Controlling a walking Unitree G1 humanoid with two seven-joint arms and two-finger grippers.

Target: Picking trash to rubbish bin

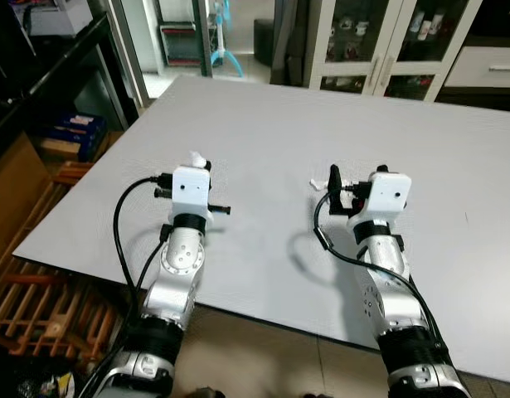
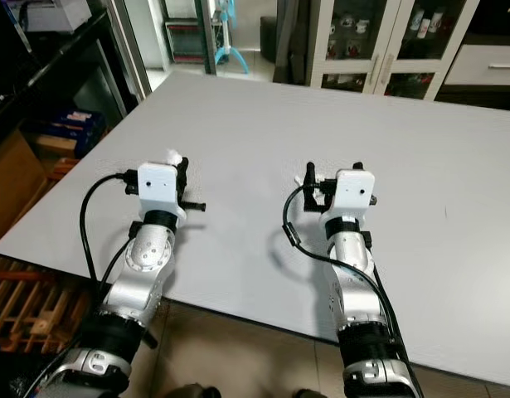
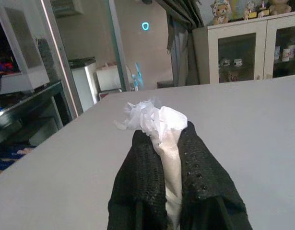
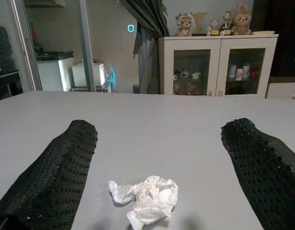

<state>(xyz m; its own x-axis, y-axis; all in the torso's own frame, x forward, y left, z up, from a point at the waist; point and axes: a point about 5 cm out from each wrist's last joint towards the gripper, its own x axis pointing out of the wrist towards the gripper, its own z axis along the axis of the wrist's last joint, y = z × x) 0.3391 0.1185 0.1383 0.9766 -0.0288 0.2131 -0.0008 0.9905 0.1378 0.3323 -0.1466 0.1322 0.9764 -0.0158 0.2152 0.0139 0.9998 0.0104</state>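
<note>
My left gripper [image 1: 196, 168] is held just above the grey table [image 1: 321, 116] near its left front part. It is shut on a crumpled white tissue [image 3: 154, 120], whose top sticks out above the black fingers [image 3: 142, 163]. My right gripper [image 4: 161, 127] is open, low over the table to the right. Another crumpled white tissue [image 4: 147, 194] lies on the table between its two spread fingers [image 4: 65, 158], touching neither. From the head, a bit of that tissue [image 1: 316, 184] peeps out beside the right gripper [image 1: 357, 176].
The table's front edge [image 1: 263, 319] runs just below both forearms. A dark shelf unit [image 1: 47, 75] and a wooden rack [image 1: 39, 290] stand on the left. White glass-door cabinets [image 1: 379, 41] line the far wall.
</note>
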